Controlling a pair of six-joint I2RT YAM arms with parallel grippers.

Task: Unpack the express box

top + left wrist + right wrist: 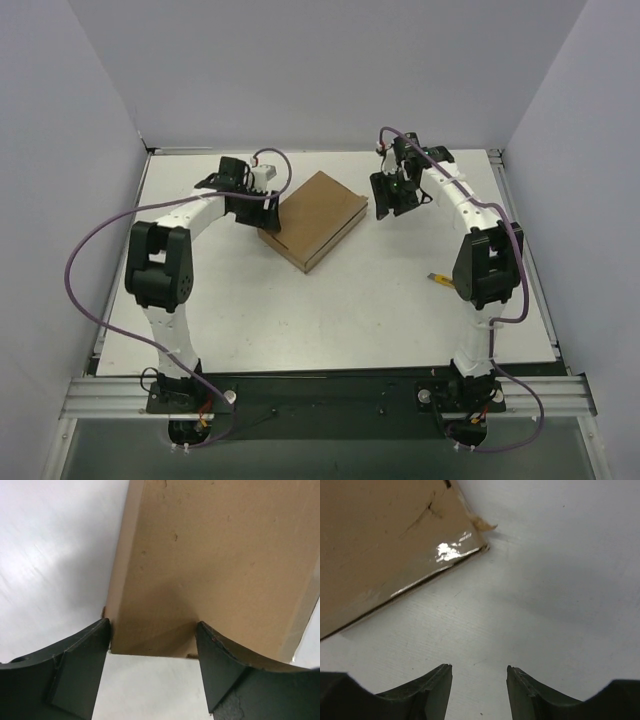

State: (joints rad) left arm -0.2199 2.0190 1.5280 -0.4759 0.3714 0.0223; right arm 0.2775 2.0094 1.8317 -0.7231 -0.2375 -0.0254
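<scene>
The express box (314,220), flat brown cardboard with its lid down, lies at an angle in the middle of the table. My left gripper (271,217) is open at the box's left corner. In the left wrist view the box (215,560) covers the upper middle and right and its near edge sits between the spread fingers of that gripper (152,630); the left fingertip (97,635) is at the box's corner. My right gripper (386,204) is open and empty just right of the box's right corner. In the right wrist view this gripper (479,669) is over bare table and the box (375,545) is at upper left.
A small yellow utility knife (438,279) lies on the table near the right arm's elbow. Shiny tape (451,551) runs along the box's edge by a torn corner. Grey walls close in the table at the back and sides.
</scene>
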